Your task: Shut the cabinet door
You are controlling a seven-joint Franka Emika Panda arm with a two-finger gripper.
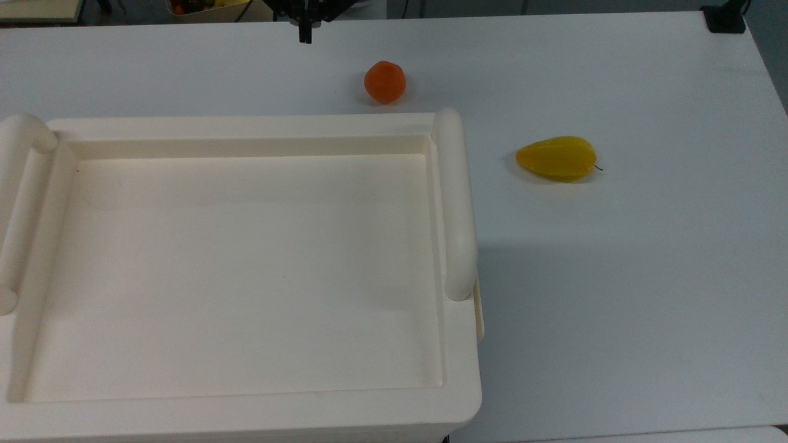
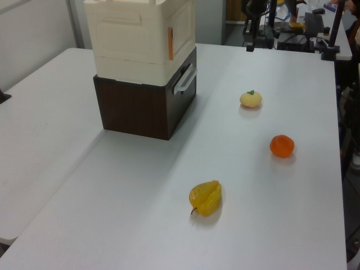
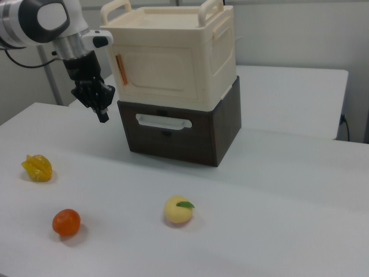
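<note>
Here the cabinet door [image 3: 155,70] sits flush in the front of the cabinet [image 3: 173,52], its long axis horizontal. The end effector [image 3: 102,115], fingers pinched together and empty, hangs above the counter [image 3: 277,190] toward the right view's left of that door.

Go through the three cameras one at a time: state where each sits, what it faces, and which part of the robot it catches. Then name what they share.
Top view: overhead, looking straight down on the cabinet top and white table; the pincer tip pokes in at the top edge.
Left view: high off one table end, looking along it past the starfruit; the pincer hangs far back.
Right view: raised, facing the cabinet door and dark drawer unit; arm and pincer stand at the right view's left.
Shared: all see the orange and starfruit; the peach appears in the left and right views.
</note>
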